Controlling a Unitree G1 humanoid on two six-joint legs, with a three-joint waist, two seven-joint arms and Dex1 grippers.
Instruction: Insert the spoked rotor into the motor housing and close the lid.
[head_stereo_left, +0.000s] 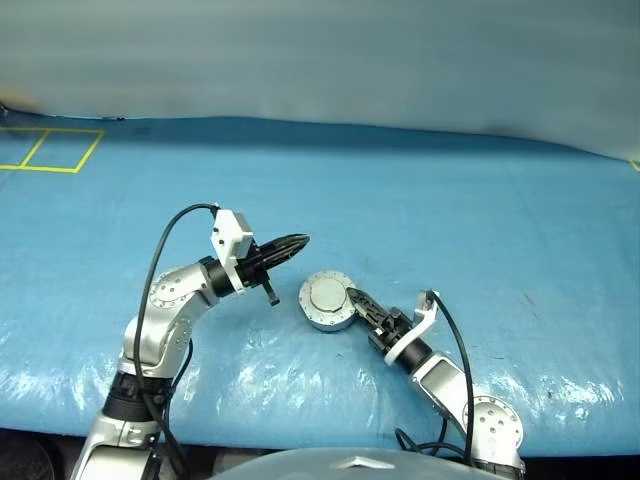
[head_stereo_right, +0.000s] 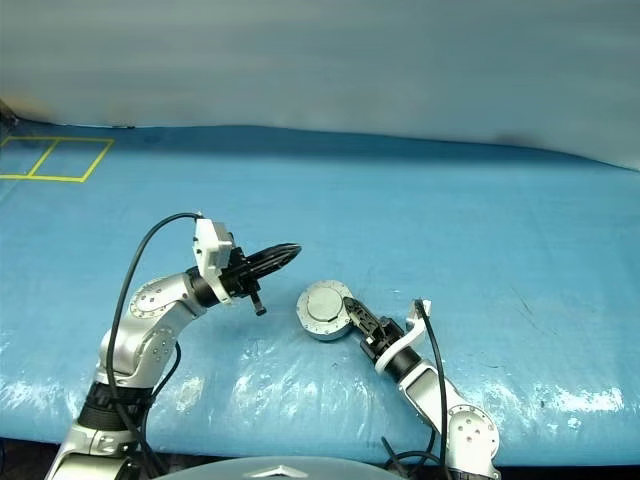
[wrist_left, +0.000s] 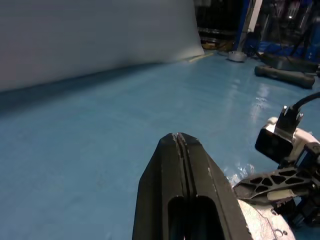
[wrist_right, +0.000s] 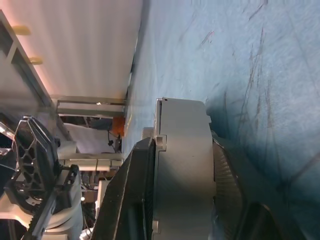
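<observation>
Right claw clamps the motor housing by its side, lid already on top. Left claw, pinched shut and empty, hovers at the housing's ten o'clock above the blue bench.

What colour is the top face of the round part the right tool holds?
Plain silver-grey, with a paler centre disc: the lid, clearest in the left eye view.

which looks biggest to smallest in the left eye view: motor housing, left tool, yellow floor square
1. yellow floor square, though it lies far back, so its true size is unsure
2. motor housing
3. left tool, shut; it looks about as long as the housing is wide but slimmer
</observation>
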